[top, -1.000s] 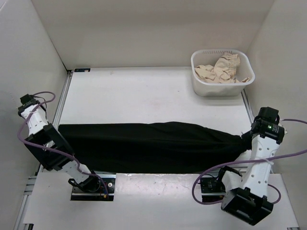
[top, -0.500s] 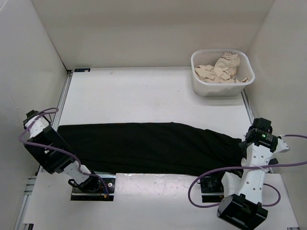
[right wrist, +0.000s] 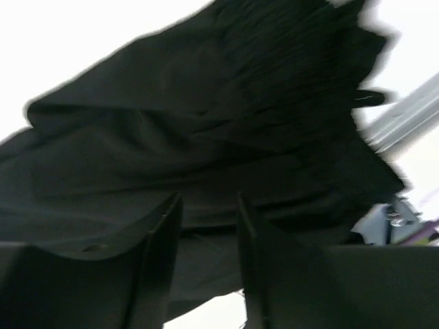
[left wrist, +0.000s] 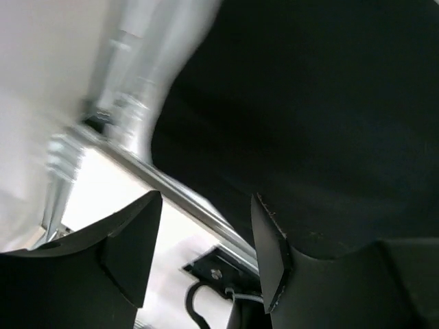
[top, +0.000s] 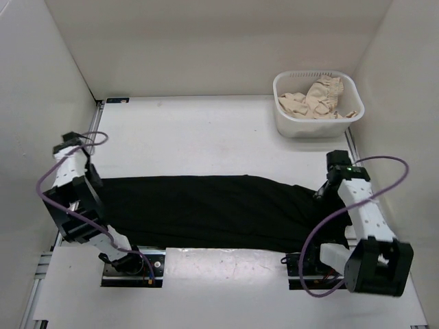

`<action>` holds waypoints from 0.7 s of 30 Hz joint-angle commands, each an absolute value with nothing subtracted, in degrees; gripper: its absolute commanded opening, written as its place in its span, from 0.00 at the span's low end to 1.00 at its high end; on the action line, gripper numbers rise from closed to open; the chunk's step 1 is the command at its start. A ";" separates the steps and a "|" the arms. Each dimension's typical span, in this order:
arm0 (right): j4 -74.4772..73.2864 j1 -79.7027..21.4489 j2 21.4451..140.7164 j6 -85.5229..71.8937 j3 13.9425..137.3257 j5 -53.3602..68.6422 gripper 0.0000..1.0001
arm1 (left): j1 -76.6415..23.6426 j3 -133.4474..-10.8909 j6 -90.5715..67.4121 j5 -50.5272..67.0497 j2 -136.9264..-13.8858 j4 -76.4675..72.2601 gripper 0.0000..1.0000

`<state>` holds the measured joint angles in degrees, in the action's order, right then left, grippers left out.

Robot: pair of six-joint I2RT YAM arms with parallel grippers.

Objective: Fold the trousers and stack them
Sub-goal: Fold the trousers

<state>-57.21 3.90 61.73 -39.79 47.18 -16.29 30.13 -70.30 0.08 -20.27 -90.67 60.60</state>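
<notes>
Black trousers [top: 219,209] lie flat along the near side of a white table [top: 206,130], with both pincers released.
Nearest, a pale mounting plate [top: 226,264] spans the table's front edge between the two arm bases. Just beyond it the trousers stretch left to right, smooth over most of their length and bunched into folds at the right end. The left gripper [left wrist: 204,205] hangs at their left end, fingers spread wide with nothing between them. The right gripper [right wrist: 208,205] hangs over the crumpled right end, fingers parted and holding nothing. Bare tabletop follows, then a white basket [top: 282,122] of beige garments [top: 319,99] in the far right corner. Plain cream walls [top: 206,41] enclose the table.
</notes>
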 commanded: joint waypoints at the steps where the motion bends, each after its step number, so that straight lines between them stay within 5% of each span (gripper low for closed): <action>1: -52.57 0.62 66.79 -44.12 42.37 -12.40 0.38 | 25.50 -61.72 0.00 -19.77 -92.80 59.08 0.65; 9: -40.44 0.00 87.49 -42.37 45.25 -13.52 0.31 | 22.15 -60.54 0.00 -23.65 -103.70 46.94 0.61; 21: -41.48 1.05 110.56 -37.02 76.71 -17.41 0.32 | 17.31 -74.96 0.00 -20.05 -113.90 47.89 0.57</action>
